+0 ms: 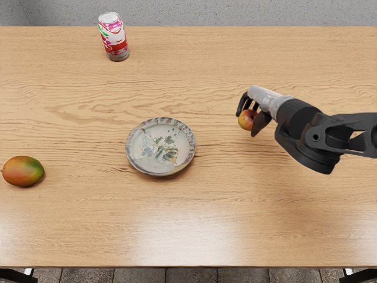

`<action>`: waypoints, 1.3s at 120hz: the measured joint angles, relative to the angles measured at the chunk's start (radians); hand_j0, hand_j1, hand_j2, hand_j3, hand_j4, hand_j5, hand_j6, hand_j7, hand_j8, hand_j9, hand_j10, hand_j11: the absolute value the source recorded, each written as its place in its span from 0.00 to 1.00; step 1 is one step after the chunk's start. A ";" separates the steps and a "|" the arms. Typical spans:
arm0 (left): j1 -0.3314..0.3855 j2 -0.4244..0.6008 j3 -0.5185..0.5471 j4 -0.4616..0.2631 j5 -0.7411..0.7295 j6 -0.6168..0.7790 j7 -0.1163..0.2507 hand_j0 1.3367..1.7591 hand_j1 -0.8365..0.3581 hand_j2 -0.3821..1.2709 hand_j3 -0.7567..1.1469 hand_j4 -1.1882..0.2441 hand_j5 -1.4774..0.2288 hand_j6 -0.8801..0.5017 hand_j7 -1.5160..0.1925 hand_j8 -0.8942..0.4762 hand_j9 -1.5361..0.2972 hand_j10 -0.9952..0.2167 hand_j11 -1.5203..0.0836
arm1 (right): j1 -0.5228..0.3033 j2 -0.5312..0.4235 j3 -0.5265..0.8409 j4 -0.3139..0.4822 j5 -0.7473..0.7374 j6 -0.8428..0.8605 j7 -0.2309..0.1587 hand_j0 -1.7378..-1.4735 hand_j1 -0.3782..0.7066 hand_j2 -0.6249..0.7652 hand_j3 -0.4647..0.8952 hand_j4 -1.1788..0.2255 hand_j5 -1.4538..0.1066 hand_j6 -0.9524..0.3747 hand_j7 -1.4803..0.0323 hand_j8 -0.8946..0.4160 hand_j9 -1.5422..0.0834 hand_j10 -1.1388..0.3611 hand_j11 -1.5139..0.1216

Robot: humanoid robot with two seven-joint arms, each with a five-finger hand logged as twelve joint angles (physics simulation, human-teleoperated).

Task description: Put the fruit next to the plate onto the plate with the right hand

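At the far left edge of the desk [194,224], a little below its middle, lies a mango [22,171], green at one end and red-orange at the other, resting on its side and well apart from everything else. Further in, near the back edge and towards the back left corner, a drinks can [113,36] stands upright, white and pink with a silver top.

Around the middle of the desk sits the plate [131,140], a round, shallow dish with a grey speckled rim and a pale, mottled centre. Nothing lies on it.

To the right of the plate, clearly apart from its rim and closer to the centre than to the right edge, is the small fruit [246,119], yellow-orange with a red blush. My right hand [262,106] is wrapped around it: the dark fingers [242,104] curl down over its far left side, while another digit presses in from the right, so the fruit is pinched between them with only its front face showing. I cannot tell whether it rests on the wood or hangs just above it. My forearm [312,135], black and bulky at the wrist, comes in from the right edge of the desk and slants up and left towards the fruit.
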 joint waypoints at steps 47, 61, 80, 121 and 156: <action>0.002 0.000 0.000 0.000 0.000 0.000 0.000 0.76 0.98 0.23 0.40 0.82 0.86 0.63 0.88 0.65 0.83 0.81 0.94 | 0.130 0.134 -0.001 -0.008 0.122 -0.001 0.000 0.30 0.68 0.76 0.34 0.39 0.28 0.44 0.35 0.39 0.35 0.29 0.33; 0.002 0.000 0.000 0.000 0.000 0.000 0.000 0.76 0.98 0.23 0.40 0.82 0.86 0.63 0.88 0.65 0.83 0.81 0.94 | 0.164 0.181 -0.001 -0.018 0.159 -0.002 0.000 0.30 0.69 0.76 0.34 0.40 0.27 0.44 0.35 0.40 0.34 0.28 0.32; 0.002 0.000 0.000 0.000 0.000 0.000 0.000 0.76 0.98 0.23 0.40 0.82 0.86 0.63 0.88 0.65 0.83 0.81 0.94 | 0.185 0.246 -0.001 -0.049 0.188 -0.003 0.000 0.30 0.69 0.77 0.34 0.41 0.25 0.46 0.33 0.40 0.32 0.28 0.30; 0.000 0.000 0.000 0.000 0.000 0.000 0.000 0.76 0.98 0.23 0.40 0.82 0.86 0.63 0.88 0.65 0.83 0.81 0.94 | 0.221 0.432 0.001 -0.184 0.255 0.001 0.000 0.30 0.66 0.73 0.34 0.41 0.24 0.46 0.33 0.41 0.30 0.28 0.28; 0.000 0.000 0.000 0.000 0.000 0.000 0.000 0.76 0.98 0.23 0.40 0.82 0.86 0.63 0.88 0.65 0.83 0.81 0.94 | 0.176 0.517 0.001 -0.320 0.257 0.004 0.000 0.31 0.64 0.72 0.34 0.36 0.26 0.42 0.32 0.36 0.32 0.26 0.30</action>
